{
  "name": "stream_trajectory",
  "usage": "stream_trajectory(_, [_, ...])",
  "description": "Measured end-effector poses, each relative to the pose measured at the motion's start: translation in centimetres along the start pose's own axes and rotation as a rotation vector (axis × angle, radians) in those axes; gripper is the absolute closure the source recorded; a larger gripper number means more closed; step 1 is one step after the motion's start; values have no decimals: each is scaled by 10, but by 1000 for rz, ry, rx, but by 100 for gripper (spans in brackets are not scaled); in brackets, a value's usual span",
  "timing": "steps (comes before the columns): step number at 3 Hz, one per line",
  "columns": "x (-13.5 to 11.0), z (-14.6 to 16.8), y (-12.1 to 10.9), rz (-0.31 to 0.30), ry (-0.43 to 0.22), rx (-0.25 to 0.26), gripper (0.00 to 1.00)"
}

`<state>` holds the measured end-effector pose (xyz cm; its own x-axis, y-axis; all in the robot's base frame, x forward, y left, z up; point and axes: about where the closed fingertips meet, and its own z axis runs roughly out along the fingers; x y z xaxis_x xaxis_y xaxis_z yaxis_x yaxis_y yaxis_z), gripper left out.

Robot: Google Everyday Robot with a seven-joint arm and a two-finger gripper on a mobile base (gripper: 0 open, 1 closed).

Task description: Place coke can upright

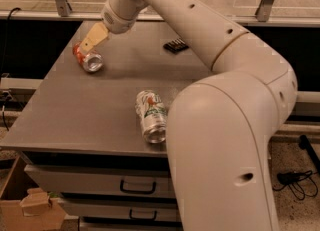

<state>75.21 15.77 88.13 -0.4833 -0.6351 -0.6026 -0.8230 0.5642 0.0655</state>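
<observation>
My arm rises from the large pale shoulder at the lower right, bends at the elbow on the right side, and stretches up and across to the far left part of the grey surface point(75, 110). The forearm slopes up leftward to the top of the view. The wrist is tipped so that my claw point(91, 39) points down and to the left. Its tan tip hangs just above the coke can point(87, 59) and overlaps the can's upper end from this angle. Whether it touches the can I cannot tell, nor how far my claw is open, and I cannot see it holding anything.

The coke can lies on its side near the far left corner of the surface, with its silver end turned toward the camera and to the right.

A white-and-green silver can point(151, 116) also lies on its side, near the front edge of the surface and well apart from the coke can. My shoulder bulks just to its right. A flat black bar point(175, 45) rests toward the back, partly under the line of my forearm. Drawers point(137, 187) sit below the surface, and a cardboard box point(25, 207) stands on the floor at the lower left.
</observation>
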Motion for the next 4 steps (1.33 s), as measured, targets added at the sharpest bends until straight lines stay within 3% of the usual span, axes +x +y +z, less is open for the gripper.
stream_trajectory(2, [-13,44,11,106,87,54,0])
stream_trajectory(3, [-15,61,30,111,151,55,0])
stream_trajectory(4, [-12,73,45,100,217,68,18])
